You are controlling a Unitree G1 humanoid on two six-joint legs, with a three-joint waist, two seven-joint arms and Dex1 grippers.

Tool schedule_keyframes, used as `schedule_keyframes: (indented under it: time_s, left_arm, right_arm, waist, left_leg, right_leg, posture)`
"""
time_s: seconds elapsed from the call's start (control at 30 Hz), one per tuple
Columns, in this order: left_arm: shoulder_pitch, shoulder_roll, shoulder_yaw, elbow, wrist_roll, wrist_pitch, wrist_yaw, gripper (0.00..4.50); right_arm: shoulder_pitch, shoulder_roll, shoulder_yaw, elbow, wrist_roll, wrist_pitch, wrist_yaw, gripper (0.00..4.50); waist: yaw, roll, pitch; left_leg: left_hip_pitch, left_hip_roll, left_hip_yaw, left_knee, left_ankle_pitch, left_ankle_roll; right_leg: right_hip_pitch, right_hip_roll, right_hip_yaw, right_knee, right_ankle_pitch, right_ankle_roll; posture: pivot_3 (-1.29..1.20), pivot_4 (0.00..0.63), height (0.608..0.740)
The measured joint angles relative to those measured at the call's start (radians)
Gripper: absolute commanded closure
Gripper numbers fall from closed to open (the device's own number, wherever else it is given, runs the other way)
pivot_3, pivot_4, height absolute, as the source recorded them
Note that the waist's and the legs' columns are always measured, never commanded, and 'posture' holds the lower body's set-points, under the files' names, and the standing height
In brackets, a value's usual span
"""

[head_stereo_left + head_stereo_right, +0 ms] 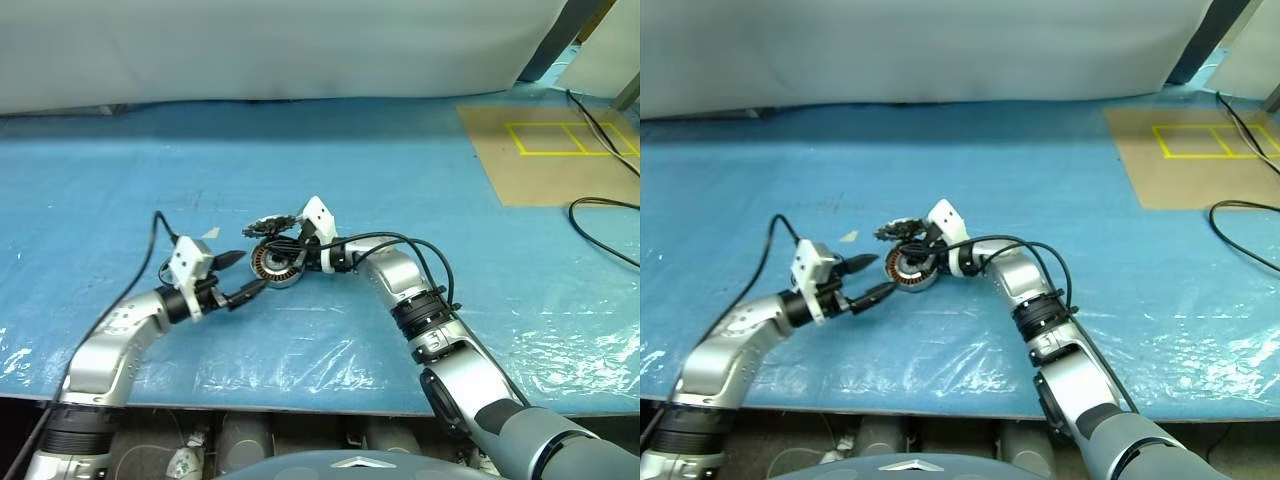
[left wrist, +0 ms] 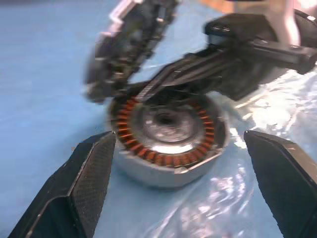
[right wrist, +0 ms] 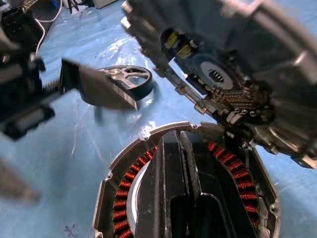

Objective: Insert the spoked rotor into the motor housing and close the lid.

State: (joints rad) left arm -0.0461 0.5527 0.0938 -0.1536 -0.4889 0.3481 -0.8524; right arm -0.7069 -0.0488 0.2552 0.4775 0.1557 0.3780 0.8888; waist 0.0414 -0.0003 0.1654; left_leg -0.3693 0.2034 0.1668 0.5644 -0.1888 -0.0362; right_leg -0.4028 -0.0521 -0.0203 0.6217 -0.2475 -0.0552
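Status of work: insertion not complete, lid not closed. The motor housing [image 1: 277, 266] sat open on the blue sheet [image 1: 400, 180] near the middle of the work area, between the two arms. Its cavity was empty apart from the gripper fingers reaching across it.

The lid stood tilted on edge above the far side of the housing, its lower rim at or near the housing's rim. It was neither level with the opening nor seated in it. In my judgement the rotor must be picked up and centred over the hub, then lowered in, and the lid fitted after that.

The right gripper [image 3: 173, 136] lay across the top of the housing with its fingers pressed together and their tips by the lid's lower edge. Whether a thin part of the lid was nipped between them could not be established.

The left gripper [image 1: 248, 271] was just beside the housing on the near left, fingers [image 2: 89, 173] spread wide and gripping nothing.

Condition of parts: the housing was a shallow silver cup with a full ring of copper windings around a bright centre hub. The lid was dark grey with a jagged, toothed rim and small fittings on its inner face.

A dark spoked ring [image 3: 130, 79] lay flat on the sheet beyond the housing — the rotor.
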Motion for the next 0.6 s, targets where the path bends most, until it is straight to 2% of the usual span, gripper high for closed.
schedule_keyframes:
  time_s: [0.2,0.43,0.6]
  left_arm:
    - [0.016,0.021,0.011,0.007,-0.007,0.023,-0.042,0.14]
    - [0.017,0.013,-0.007,-0.001,-0.02,0.044,-0.055,0.14]
    - [0.017,-0.001,-0.019,-0.001,-0.016,0.044,-0.055,0.14]
  right_arm:
    - [0.014,-0.019,0.051,0.0,-0.038,-0.033,0.019,4.49]
    - [0.006,-0.013,0.022,-0.049,0.002,-0.005,0.031,4.49]
    - [0.005,-0.02,0.066,-0.016,-0.048,-0.042,0.019,4.49]
  waist:
    - [0.003,0.0,0.0]
    - [0.002,0.0,0.0]
    - [0.001,0.0,0.0]
  left_leg:
    - [0.0,0.0,0.0,0.0,0.0,0.0]
    - [0.0,0.0,0.0,0.0,0.0,0.0]
    - [0.0,0.0,0.0,0.0,0.0,0.0]
  right_leg:
    - [0.0,0.0,0.0,-0.001,0.0,0.0]
    - [0.0,0.0,0.0,0.0,0.0,0.0]
    - [0.0,0.0,0.0,-0.001,0.0,0.0]
  posture:
    - [0.0,0.15,0.74]
    - [0.0,0.15,0.74]
    - [0.0,0.15,0.74]
